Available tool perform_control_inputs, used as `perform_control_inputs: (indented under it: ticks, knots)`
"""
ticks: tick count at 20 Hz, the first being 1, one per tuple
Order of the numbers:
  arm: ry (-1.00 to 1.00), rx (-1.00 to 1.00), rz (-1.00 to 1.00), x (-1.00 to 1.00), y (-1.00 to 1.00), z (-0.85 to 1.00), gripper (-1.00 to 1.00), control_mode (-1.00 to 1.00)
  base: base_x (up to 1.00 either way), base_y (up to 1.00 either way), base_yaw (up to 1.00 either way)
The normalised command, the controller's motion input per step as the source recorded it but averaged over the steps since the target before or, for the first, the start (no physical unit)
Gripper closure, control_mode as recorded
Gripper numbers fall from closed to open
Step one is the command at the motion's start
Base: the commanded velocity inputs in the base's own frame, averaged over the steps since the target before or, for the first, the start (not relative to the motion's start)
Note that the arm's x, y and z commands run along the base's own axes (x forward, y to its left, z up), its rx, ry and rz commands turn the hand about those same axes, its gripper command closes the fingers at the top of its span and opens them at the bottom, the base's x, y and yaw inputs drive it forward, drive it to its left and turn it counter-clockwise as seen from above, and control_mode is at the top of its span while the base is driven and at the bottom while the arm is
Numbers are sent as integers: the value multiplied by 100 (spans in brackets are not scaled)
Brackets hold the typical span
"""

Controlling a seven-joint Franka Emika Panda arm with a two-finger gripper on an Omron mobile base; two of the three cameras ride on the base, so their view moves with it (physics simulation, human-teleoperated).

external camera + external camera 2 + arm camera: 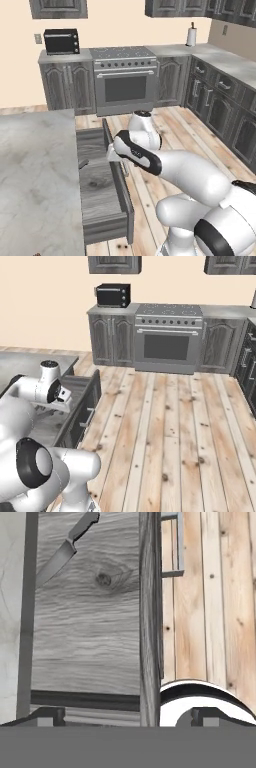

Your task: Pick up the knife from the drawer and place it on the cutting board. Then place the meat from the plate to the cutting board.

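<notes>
A: Hand view, entry one: you are looking down into the drawer [85, 627], which stands pulled out, with the knife [65, 549] lying on its wood-grain floor toward the far corner, blade slanting toward the side wall. The gripper [127, 716] has its jaws spread fully and nothing sits between them.

B: So which step do you log?

A: The first one, barely begun: the approach to the knife. It is untouched and well apart from the fingertips. No grasp yet, in my judgement.

B: And the arm?

A: In the left base view the arm [165, 167] reaches forward and left from the base, with the wrist bent down over the drawer's front edge. The dark front panel [150, 612] runs right under the hand, so you are straddling the panel rather than hanging over the floor.

B: What does the next move want from you?

A: Shift the hand inward past the panel and forward along the drawer, turn the jaws across the black handle, then descend. Watch the panel rim on the way down.
</notes>
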Motion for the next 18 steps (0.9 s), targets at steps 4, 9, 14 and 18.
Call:
perform_control_inputs:
  ticks: [4,9,14,18]
  knots:
    - [0,0,0,0,4,-21,-100,-100,0,0,0]
    - [0,-1,0,0,10,-29,-100,-100,0,0,0]
    - [0,-1,0,0,12,-31,-100,-100,0,0,0]
    - [0,0,0,0,9,-29,-100,-100,0,0,0]
